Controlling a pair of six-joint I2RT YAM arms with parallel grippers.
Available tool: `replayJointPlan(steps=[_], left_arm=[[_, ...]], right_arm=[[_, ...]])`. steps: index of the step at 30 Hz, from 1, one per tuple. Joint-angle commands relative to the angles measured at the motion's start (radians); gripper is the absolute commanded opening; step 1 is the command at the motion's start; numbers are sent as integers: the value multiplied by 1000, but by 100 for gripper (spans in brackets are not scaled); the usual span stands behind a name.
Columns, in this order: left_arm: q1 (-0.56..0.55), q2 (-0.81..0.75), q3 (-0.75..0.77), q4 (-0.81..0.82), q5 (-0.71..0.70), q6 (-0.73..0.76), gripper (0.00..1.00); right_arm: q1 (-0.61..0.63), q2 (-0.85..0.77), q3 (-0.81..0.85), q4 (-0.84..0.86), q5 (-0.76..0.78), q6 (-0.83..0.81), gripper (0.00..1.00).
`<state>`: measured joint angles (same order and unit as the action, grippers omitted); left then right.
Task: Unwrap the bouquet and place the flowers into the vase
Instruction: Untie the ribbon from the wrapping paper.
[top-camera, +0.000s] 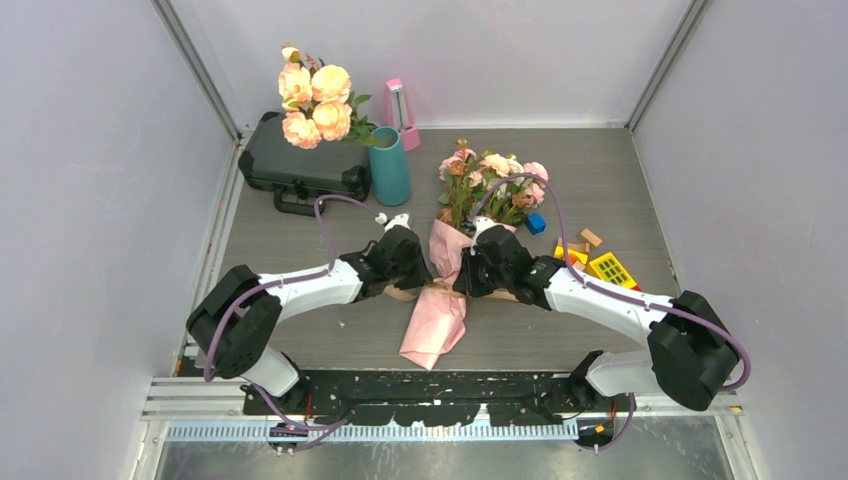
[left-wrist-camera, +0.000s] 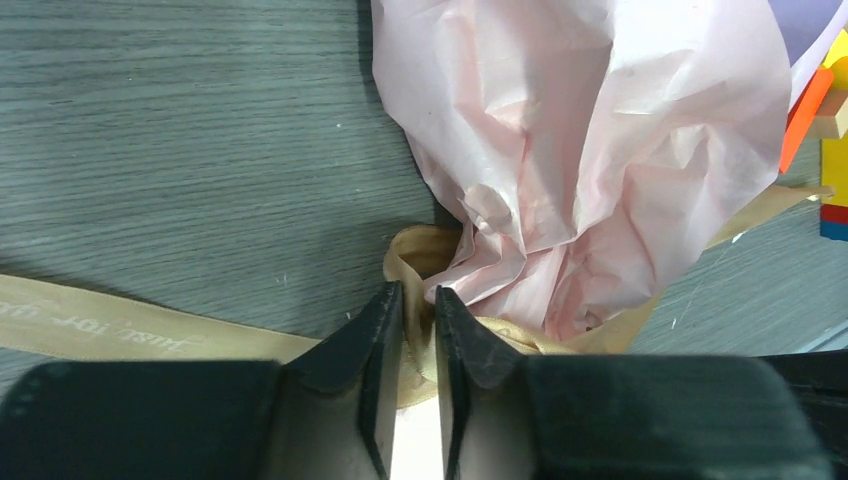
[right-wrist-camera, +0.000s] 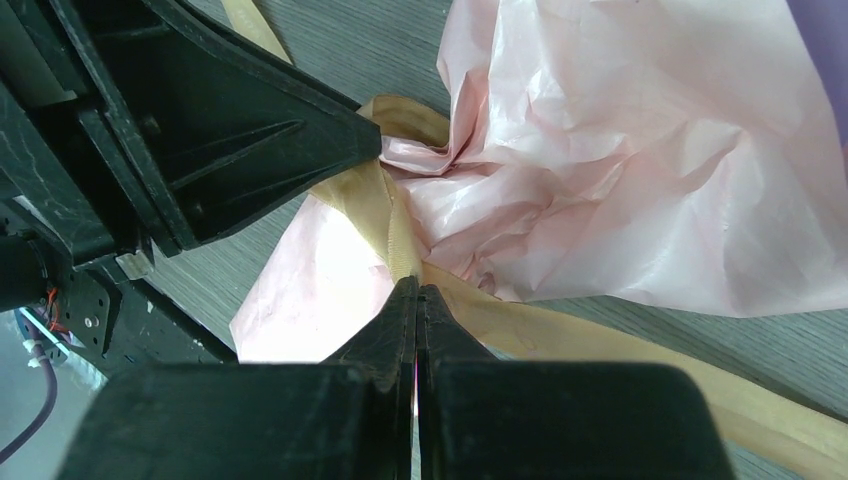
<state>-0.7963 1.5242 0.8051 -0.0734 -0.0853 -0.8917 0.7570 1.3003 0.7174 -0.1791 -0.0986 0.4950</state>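
Flat at the middle of the table (top-camera: 600, 180) lies the bouquet (top-camera: 452, 250), blooms toward 1 o'clock, a tan ribbon (left-wrist-camera: 120, 325) cinching its pink paper (left-wrist-camera: 600, 150). The right tool (right-wrist-camera: 418, 290) is clamped on one strand, and the left tool (left-wrist-camera: 418, 295) holds its jaws narrowly apart around the knot's loop, a firm pinch impossible to confirm. Slow, low pulls toward 9 and 3 o'clock should free the knot without tearing paper. The vase (top-camera: 390, 165) stands at 11 o'clock beside peach roses (top-camera: 315, 100); toy blocks (top-camera: 600, 262) crowd 3 o'clock.

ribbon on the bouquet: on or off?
On: the ribbon loops round the paper at its gathered neck; left fingers and right fingers pinch it.
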Motion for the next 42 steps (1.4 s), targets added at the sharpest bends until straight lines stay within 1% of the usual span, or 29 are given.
replayJointPlan(steps=[1, 5, 10, 20, 27, 32, 35, 36, 37, 38, 39, 40, 41, 42], left_arm=[[6, 8, -7, 58, 4, -21, 16], [6, -5, 1, 30, -25, -6, 6], [19, -26, 4, -6, -46, 14, 1], [83, -64, -16, -19, -22, 41, 0], [142, -38, -10, -13, 50, 73, 0], [159, 5, 9, -10, 81, 100, 0], [159, 21, 25, -25, 81, 115, 4], [159, 20, 28, -28, 108, 119, 7], [160, 15, 29, -31, 109, 121, 12], [159, 6, 29, -36, 109, 125, 16], [159, -5, 30, -42, 105, 129, 22], [158, -18, 32, -53, 99, 135, 27], [158, -32, 34, -66, 94, 141, 32], [159, -47, 37, -83, 93, 149, 36]], right_arm=[[1, -24, -1, 33, 17, 6, 0], [0, -57, -21, 28, 34, 13, 0], [1, -112, -69, 21, 53, 32, 0], [1, -169, -150, 21, 78, 78, 0], [0, -209, -205, 21, 95, 123, 0], [1, -219, -235, 36, 90, 146, 0], [1, -228, -244, 37, 89, 154, 0], [1, -234, -244, 32, 91, 154, 3], [1, -240, -243, 22, 94, 155, 8], [1, -251, -240, 17, 95, 152, 11], [1, -257, -239, 6, 95, 151, 18], [0, -271, -235, 0, 95, 148, 21], [0, -279, -232, -14, 96, 146, 27], [0, -294, -226, -23, 113, 141, 30]])
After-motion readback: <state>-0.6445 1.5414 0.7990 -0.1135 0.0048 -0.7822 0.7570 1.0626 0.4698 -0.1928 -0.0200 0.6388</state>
